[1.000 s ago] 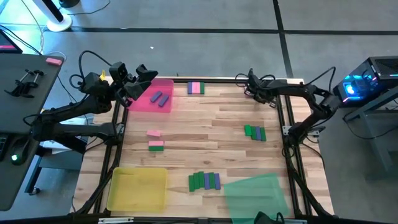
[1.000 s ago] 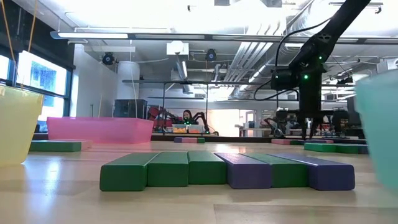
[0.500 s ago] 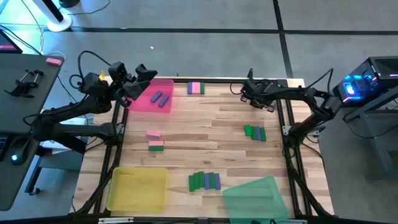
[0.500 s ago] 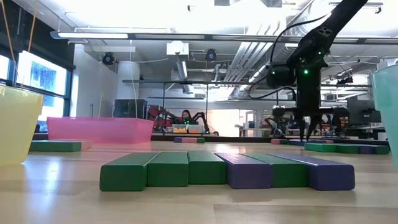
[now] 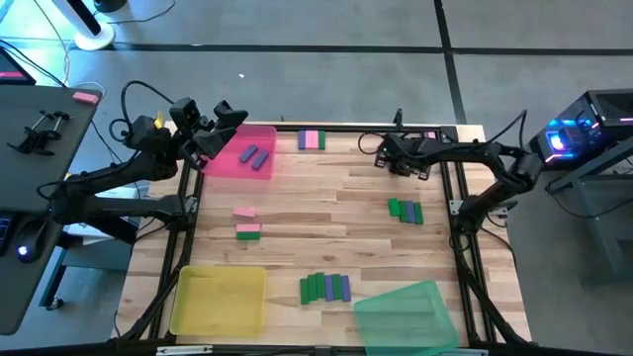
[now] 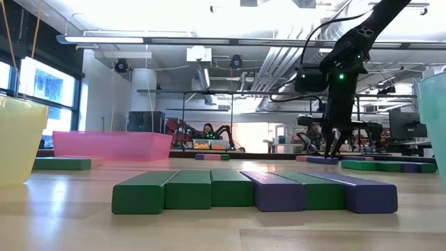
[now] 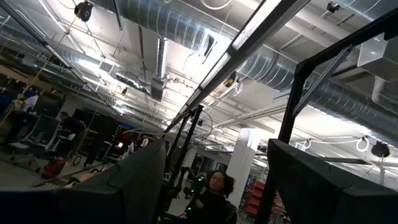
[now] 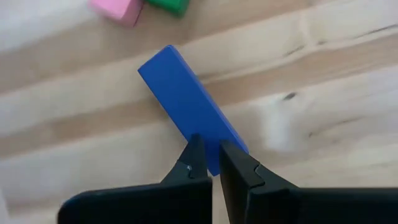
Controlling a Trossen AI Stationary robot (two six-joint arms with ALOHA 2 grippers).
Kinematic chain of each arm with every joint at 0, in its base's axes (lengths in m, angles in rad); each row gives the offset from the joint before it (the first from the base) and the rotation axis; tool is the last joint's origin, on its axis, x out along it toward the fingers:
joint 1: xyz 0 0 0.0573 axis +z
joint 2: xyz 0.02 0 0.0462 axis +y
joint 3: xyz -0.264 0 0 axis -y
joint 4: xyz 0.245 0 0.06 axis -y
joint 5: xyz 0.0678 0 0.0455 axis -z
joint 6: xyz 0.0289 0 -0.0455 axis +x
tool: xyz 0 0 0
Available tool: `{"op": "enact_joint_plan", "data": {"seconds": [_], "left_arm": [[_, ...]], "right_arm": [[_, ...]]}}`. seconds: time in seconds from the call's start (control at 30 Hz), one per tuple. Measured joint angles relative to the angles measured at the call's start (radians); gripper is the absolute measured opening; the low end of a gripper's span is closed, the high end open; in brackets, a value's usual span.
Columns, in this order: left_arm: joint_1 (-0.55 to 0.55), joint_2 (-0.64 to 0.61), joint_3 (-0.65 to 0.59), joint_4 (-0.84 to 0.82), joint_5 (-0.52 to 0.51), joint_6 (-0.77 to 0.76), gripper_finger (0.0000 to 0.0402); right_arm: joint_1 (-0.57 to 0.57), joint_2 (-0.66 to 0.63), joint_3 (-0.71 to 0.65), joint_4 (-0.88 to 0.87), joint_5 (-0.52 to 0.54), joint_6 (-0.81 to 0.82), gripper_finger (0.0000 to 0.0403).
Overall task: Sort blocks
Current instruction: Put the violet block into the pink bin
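Right tool hangs above the far part of the table, its fingers shut above the end of a purple-blue block, which lies on the wood. Left tool waits over the far left corner beside the pink tray, which holds two purple blocks; its fingers are partly apart. Elsewhere lie a row of green and purple blocks at the near edge, and a yellow tray and a green tray.
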Motion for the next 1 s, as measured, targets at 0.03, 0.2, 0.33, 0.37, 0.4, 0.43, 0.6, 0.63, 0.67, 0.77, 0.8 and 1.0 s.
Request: {"op": "enact_joint_plan", "data": {"seconds": [0.03, 0.2, 0.33, 0.37, 0.4, 0.43, 0.6, 0.63, 0.67, 0.77, 0.8, 1.0], "left_arm": [[0.0, 0.0, 0.0, 0.0, 0.0, 0.0, 0.0268], [0.0, 0.0, 0.0, 0.0, 0.0, 0.0, 0.0268], [0.0, 0.0, 0.0, 0.0, 0.0, 0.0, 0.0268], [0.0, 0.0, 0.0, 0.0, 0.0, 0.0, 0.0268], [0.0, 0.0, 0.0, 0.0, 0.0, 0.0, 0.0268], [0.0, 0.0, 0.0, 0.0, 0.0, 0.0, 0.0268], [0.0, 0.0, 0.0, 0.0, 0.0, 0.0, 0.0268], [0.0, 0.0, 0.0, 0.0, 0.0, 0.0, 0.0268], [0.0, 0.0, 0.0, 0.0, 0.0, 0.0, 0.0268], [0.0, 0.0, 0.0, 0.0, 0.0, 0.0, 0.0268], [0.0, 0.0, 0.0, 0.0, 0.0, 0.0, 0.0268], [0.0, 0.0, 0.0, 0.0, 0.0, 0.0, 0.0268]], "right_arm": [[0.011, 0.0, 0.0, 0.0, -0.005, -0.001, 0.0], [0.055, 0.0, -0.001, 0.009, -0.07, -0.018, 0.0], [0.09, 0.001, -0.001, 0.032, -0.122, -0.021, 0.0], [0.1, 0.001, -0.001, 0.04, -0.13, -0.02, 0.0], [0.112, 0.001, -0.002, 0.05, -0.137, -0.017, 0.0], [0.122, 0.001, -0.002, 0.061, -0.146, -0.015, 0.0], [0.176, 0.004, -0.004, 0.126, -0.176, -0.01, 0.0], [0.186, 0.004, -0.005, 0.137, -0.182, -0.011, 0.0], [0.195, 0.005, -0.005, 0.148, -0.192, -0.016, 0.0], [0.219, 0.006, -0.005, 0.165, -0.238, -0.053, 0.0], [0.228, 0.006, -0.005, 0.164, -0.254, -0.065, 0.0], [0.298, 0.006, -0.005, 0.164, -0.304, -0.248, 0.0]]}}
